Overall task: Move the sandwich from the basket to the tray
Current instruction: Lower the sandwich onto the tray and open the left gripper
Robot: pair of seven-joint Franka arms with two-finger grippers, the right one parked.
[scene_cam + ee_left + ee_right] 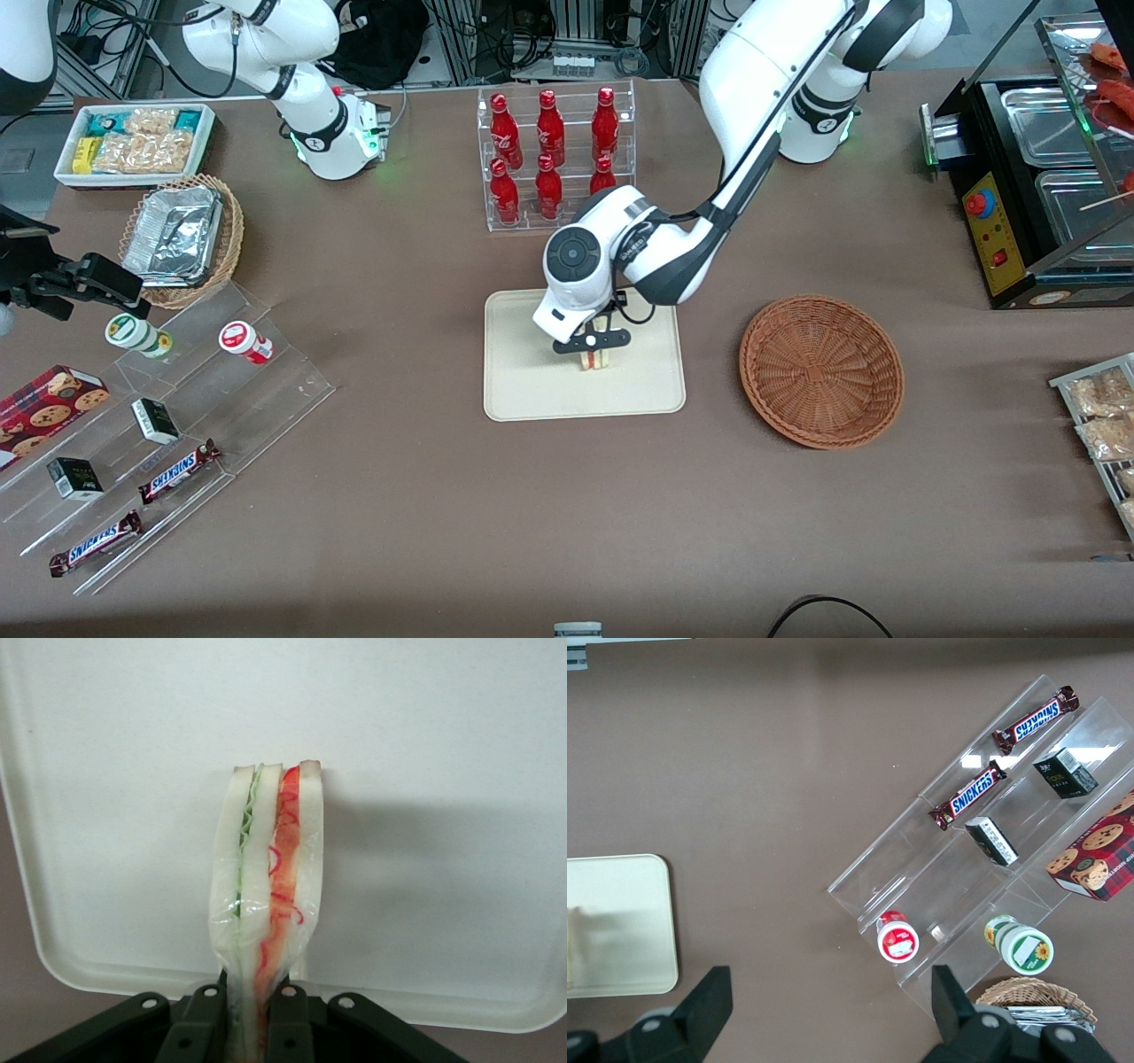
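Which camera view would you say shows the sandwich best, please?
The left wrist view: the sandwich fills it, bread and red and green filling plain, pinched in the gripper over the tray. The front view shows only a small piece under the gripper; the right wrist view shows none clearly.

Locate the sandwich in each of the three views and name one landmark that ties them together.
Front view: the sandwich is held upright in the claw, over the tray.
Left wrist view: the sandwich is pinched between the claw's fingers, with the tray beneath.
Right wrist view: only a faint pale shape on the tray; I cannot confirm it is the sandwich.
Shared landmark: the cream tray.
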